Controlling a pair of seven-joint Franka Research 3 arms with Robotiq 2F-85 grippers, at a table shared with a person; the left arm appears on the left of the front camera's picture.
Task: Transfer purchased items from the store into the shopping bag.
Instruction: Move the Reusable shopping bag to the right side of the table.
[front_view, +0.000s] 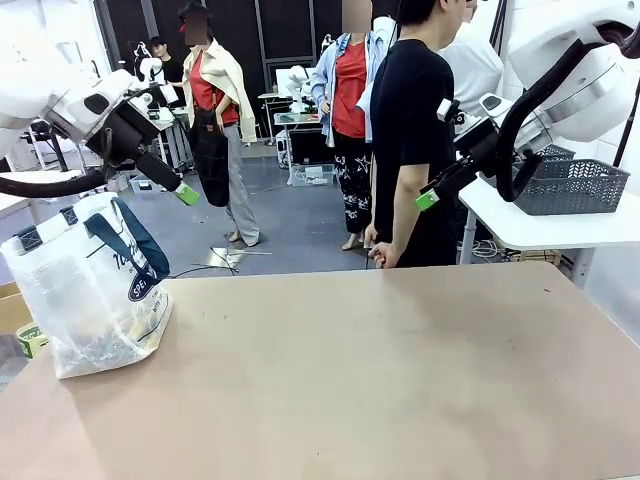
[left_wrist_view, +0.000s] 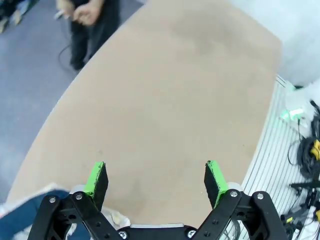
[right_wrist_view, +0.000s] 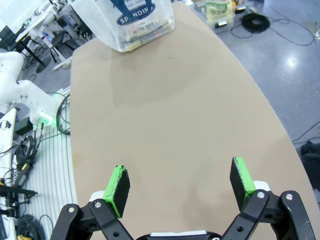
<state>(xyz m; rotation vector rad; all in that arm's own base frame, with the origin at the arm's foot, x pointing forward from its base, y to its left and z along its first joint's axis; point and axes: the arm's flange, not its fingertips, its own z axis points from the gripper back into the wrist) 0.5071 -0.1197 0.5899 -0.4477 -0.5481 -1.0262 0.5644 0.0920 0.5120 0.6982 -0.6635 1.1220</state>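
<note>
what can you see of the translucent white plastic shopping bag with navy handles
The translucent white plastic shopping bag stands upright on the left end of the brown table, crinkled, navy strap handles drooping over its front, a navy oval logo with white lettering low on one side. Vague shapes show through its base. Nothing grips it.

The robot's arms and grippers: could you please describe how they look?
Both arms are glossy white with rounded shells; a black cable loops beside the right arm. The left gripper and right gripper are black metal linkages with silver bolts, each with two black fingers faced with bright green pads.
</note>
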